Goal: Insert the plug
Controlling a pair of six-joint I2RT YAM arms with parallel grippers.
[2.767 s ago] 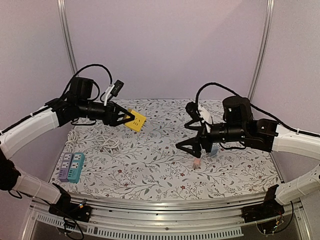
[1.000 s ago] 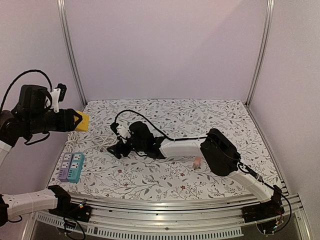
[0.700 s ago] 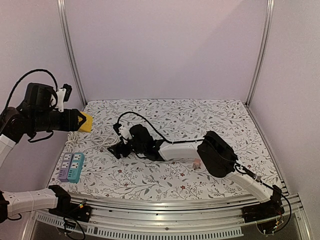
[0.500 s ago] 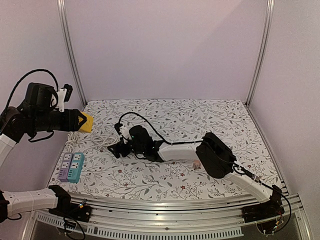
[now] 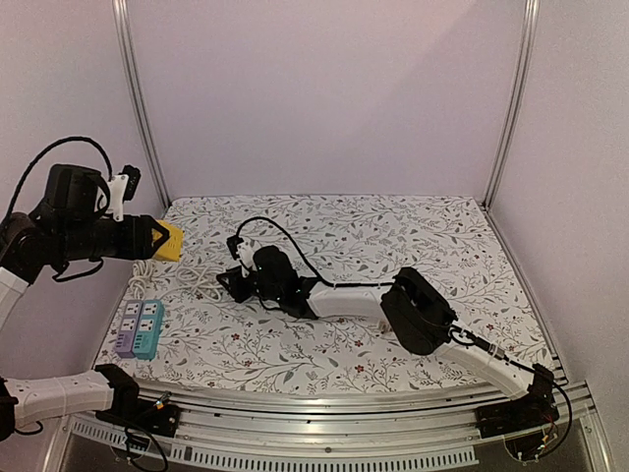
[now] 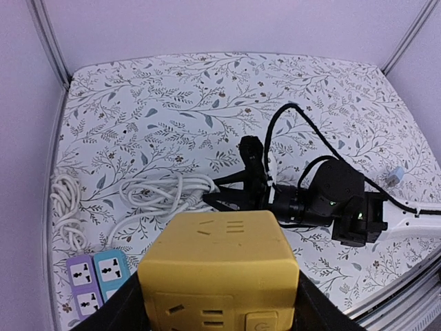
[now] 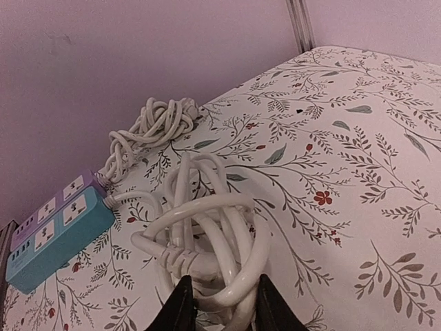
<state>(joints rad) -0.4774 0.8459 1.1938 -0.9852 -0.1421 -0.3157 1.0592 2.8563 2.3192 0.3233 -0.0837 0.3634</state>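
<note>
- Top view: at the left edge of the frame the left claw (image 5: 155, 238) is clenching a yellow socket block (image 5: 171, 240). It is holding the block raised clear of the desk (image 5: 393, 236), probably to keep its holes reachable for the plug.
- The right arm is stretching low across the middle of the frame. Its right claw (image 5: 228, 278) is lying at a coil of white cable (image 5: 201, 282), centre-left.
- Two power strips (image 5: 138, 328), purple and teal, are lying at lower left, apart from the coil.
- Left wrist view: the block is filling the bottom centre, clamped between dark fingers (image 6: 127, 314).
- Beyond it the right claw is pointing left at the coil, and a second cable bundle (image 6: 65, 207) is lying by the left edge, above the strips.
- Right wrist view: two fingertips (image 7: 180, 307) are standing at bottom centre on either side of a cable loop. I cannot tell whether they are pinching it or only straddling it.
- The plug itself is not showing. It is probably sitting at the cable's end among the tangled loops, which may be blocking a clean grab.
</note>
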